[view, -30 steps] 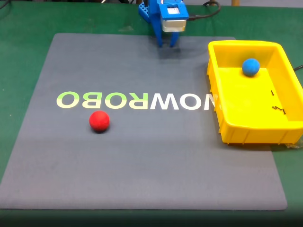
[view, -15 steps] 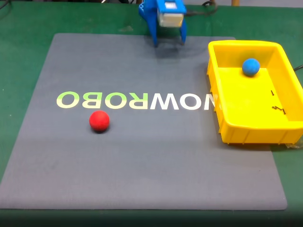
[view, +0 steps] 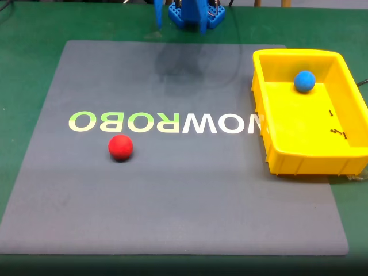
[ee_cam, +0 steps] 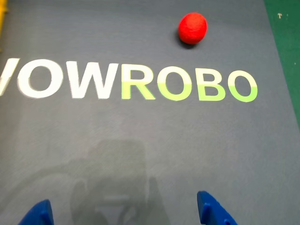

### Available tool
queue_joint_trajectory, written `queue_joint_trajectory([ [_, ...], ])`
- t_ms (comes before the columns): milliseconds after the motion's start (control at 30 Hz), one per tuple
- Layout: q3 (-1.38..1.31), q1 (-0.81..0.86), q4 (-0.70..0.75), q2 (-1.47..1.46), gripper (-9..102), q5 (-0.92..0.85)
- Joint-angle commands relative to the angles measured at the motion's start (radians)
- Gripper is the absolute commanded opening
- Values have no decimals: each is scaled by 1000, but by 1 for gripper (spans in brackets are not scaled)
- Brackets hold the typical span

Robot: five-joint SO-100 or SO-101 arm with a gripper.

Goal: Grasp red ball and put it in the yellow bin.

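The red ball (view: pixel 121 147) rests on the grey mat, left of centre and just below the "ROBO" letters in the fixed view. In the wrist view the red ball (ee_cam: pixel 192 28) lies far ahead at the upper right, beyond the lettering. My gripper (view: pixel 180 27) hangs at the mat's far edge, well away from the ball. Its two blue fingertips (ee_cam: pixel 213 211) stand wide apart with nothing between them, so my gripper (ee_cam: pixel 126 213) is open. The yellow bin (view: pixel 299 164) sits at the mat's right side.
A blue ball (view: pixel 305 81) lies in the bin's far corner. The grey mat (view: pixel 172 201) with "WOWROBO" lettering covers a green table (view: pixel 29 34). A cable (view: pixel 238 34) trails from the arm's base at the top.
The arm has lifted and tipped up at the far edge, and the fingers have spread from close together to wide apart. Ball and bin have not moved.
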Motion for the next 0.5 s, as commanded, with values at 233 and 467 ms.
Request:
queue_joint_trajectory([
  [233, -120, 60, -451, -463, 34, 38],
  [467, -275, 77, -584, -770, 34, 64],
])
